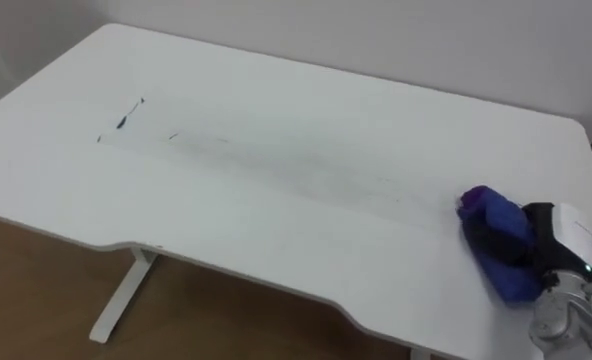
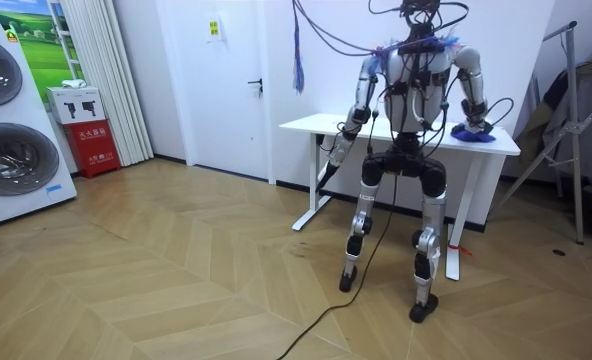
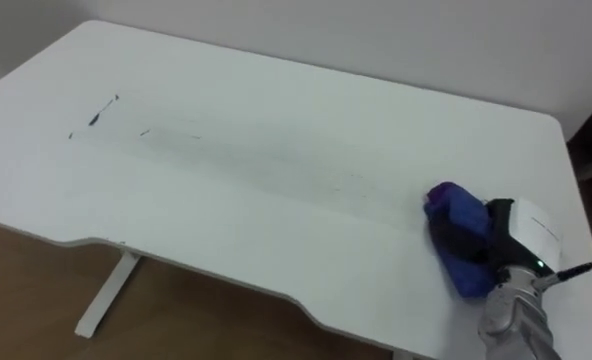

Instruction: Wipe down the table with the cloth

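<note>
At table rt end, rt hand round cloth

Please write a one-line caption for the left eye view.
Right hand grips blue cloth on white table; dark marks lie far left.

No print is legible (red box marks too small)

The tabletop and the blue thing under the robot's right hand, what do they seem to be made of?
The tabletop is likely white laminated board, smooth with a dull sheen; the thin dark marks sit on its surface. The cloth is soft blue-purple fabric, perhaps microfibre; it bunches in folds in the right hand.
</note>
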### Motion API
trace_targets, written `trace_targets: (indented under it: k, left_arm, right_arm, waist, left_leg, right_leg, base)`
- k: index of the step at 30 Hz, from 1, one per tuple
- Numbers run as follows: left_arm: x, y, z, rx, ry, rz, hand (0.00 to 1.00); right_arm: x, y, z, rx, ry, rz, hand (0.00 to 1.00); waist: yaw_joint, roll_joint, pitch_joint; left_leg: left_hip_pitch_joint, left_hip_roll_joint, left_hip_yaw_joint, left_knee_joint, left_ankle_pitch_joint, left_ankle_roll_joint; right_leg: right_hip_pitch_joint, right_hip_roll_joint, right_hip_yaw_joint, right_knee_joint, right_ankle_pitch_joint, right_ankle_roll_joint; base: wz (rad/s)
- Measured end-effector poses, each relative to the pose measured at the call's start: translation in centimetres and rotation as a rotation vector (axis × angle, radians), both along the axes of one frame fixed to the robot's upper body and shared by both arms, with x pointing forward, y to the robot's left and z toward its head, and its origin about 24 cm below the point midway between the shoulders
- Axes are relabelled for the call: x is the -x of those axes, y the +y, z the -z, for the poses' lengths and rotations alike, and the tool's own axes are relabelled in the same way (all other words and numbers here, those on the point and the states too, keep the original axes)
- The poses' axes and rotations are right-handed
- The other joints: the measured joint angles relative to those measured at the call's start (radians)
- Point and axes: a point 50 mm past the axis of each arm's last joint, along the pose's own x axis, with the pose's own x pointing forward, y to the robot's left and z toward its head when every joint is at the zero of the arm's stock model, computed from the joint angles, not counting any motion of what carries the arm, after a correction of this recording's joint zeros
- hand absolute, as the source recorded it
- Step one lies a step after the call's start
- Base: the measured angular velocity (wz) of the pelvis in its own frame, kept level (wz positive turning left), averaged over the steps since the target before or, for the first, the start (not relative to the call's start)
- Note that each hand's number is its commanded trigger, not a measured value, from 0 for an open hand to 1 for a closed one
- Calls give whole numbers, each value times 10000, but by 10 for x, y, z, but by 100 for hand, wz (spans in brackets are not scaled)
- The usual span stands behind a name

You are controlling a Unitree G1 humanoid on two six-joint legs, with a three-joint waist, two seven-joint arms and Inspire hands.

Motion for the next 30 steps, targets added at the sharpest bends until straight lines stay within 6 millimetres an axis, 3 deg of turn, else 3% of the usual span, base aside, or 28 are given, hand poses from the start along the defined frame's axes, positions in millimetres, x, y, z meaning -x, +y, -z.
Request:
trace_targets:
  k: [3, 17, 19, 20, 21, 22, 27, 28, 29, 30]
  left_arm:
    - [-1, -2, 0, -32, -27, 122, 0]
    - [2, -5, 2, 250, -32, -37, 0]
    - [2, -5, 2, 316, -16, -34, 0]
    - [2, -4, 2, 335, -23, -51, 0]
    - [2, -4, 2, 344, -43, -64, 0]
    - [1, -4, 2, 349, -56, -62, 0]
    - [0, -5, 2, 445, -79, -28, 0]
    - [0, -5, 2, 444, -77, -27, 0]
    - [0, -5, 2, 441, -71, -20, 0]
    - [0, -5, 2, 440, -69, -15, 0]
  right_arm:
    - [1, -1, 1, -16, 39, 59, 0]
    - [-12, 6, -14, -99, -353, -320, 0]
    - [-16, 7, -19, -58, -529, -339, 47]
    - [-18, 8, -23, -59, -726, -404, 33]
    - [-21, 9, -27, -54, -921, -469, 12]
    - [-22, 10, -29, -51, -1015, -510, 0]
    - [-27, 13, -37, -77, -1370, -730, 1]
    - [-27, 13, -37, -76, -1380, -735, 64]
    - [-27, 13, -37, -74, -1378, -738, 100]
    - [-27, 13, -37, -74, -1378, -738, 100]
  waist:
    - [-213, -16, -6]
    - [-163, -11, -4]
    - [-162, -1, -1]
    - [-163, 3, 2]
    - [-179, -2, 3]
    - [-181, -6, 5]
    - [-185, -53, 33]
    - [-186, -54, 35]
    - [-185, -49, 43]
    - [-186, -45, 48]
  left_leg:
    - [2, -8, 62, 29, -25, -40]
    - [193, 17, 451, -190, 6, 16]
    - [187, 19, 458, -217, 8, 17]
    - [186, 20, 463, -234, 8, 17]
    - [189, 21, 463, -249, 8, 17]
    - [192, 21, 463, -254, 8, 17]
    - [197, 21, 462, -269, 8, 18]
    - [196, 21, 462, -271, 8, 17]
    - [194, 21, 463, -273, 7, 17]
    - [192, 21, 463, -273, 8, 17]
  right_leg:
    - [-30, 4, 108, -62, 17, -25]
    - [-270, 5, 566, 47, 43, -45]
    - [-302, 4, 566, 52, 42, -44]
    - [-315, 4, 565, 51, 42, -43]
    - [-315, 4, 565, 49, 41, -42]
    - [-315, 4, 564, 48, 41, -42]
    - [-313, 5, 553, 40, 40, -40]
    - [-313, 4, 553, 39, 39, -39]
    - [-314, 5, 548, 37, 38, -37]
    - [-315, 5, 547, 37, 37, -37]
  base:
    - [-8]
    - [-8]
    - [0]
    - [0]
    - [0]
    - [0]
    - [0]
    - [0]
    - [0]
    - [0]
